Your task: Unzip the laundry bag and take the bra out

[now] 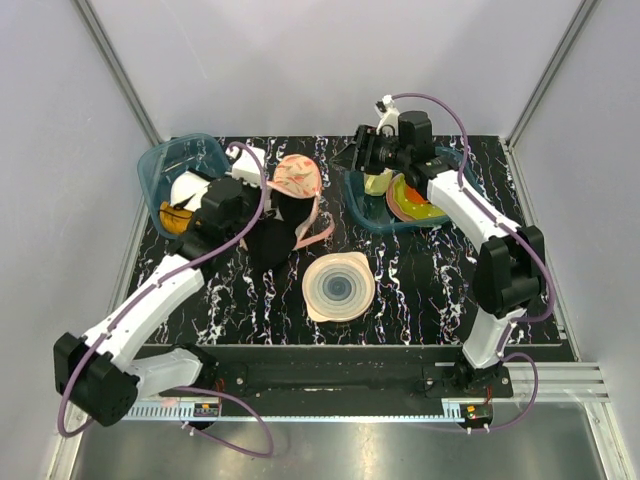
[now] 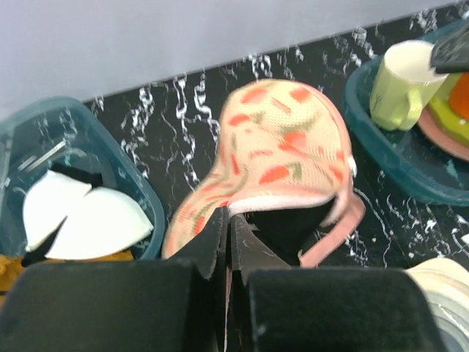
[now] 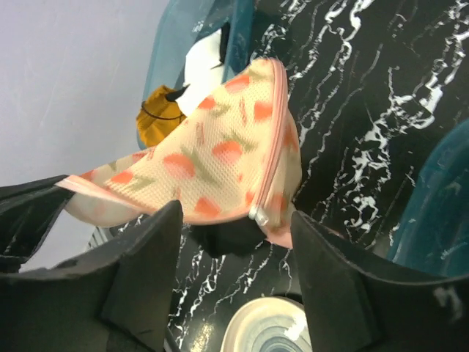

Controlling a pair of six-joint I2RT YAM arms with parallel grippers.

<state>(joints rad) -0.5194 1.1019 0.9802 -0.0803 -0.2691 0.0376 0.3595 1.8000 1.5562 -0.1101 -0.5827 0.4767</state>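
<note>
Unzipping is judged in hand: the laundry bag [image 2: 282,139] is being held above the tabletop [image 1: 420,290] by the left claw [image 2: 226,220], clenched on its pink trim, while the released right claw [image 3: 234,216] is being pointed at the zipper pull [image 3: 258,214], which needs pinching next.

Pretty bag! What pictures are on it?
The laundry bag has red and green motifs; clearest from left wrist.

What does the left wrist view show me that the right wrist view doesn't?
Only the left wrist view shows the green mug. Both views show the zipper pull, in the right wrist view framed between the open right gripper's fingers. Both show the laundry bag with the left gripper shut on its edge, the ringed disc and the teal bin with white pieces.
</note>
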